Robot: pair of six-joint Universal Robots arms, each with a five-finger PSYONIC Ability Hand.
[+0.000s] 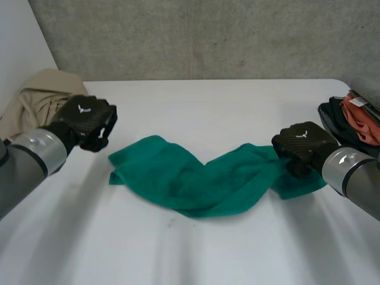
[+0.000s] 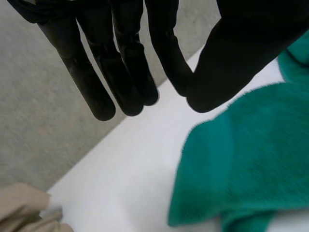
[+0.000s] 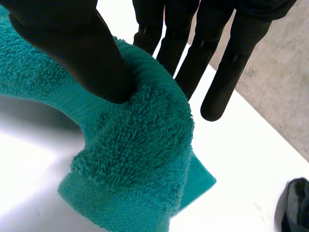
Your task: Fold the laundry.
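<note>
I have the white table (image 1: 225,101) in front of me, with the green towel (image 1: 190,178) lying crumpled and twisted across its middle. A heap of beige cloth (image 1: 32,98) sits at the table's far left edge, and a pile of dark, orange and grey clothes (image 1: 356,122) at its right edge. My right hand (image 1: 304,142) is on the towel's right end, and its wrist view shows me the thumb (image 3: 82,53) pinching a thick fold of terry against the fingers. My left hand (image 1: 88,119) hovers just off the towel's left end, fingers straight, holding nothing.
</note>
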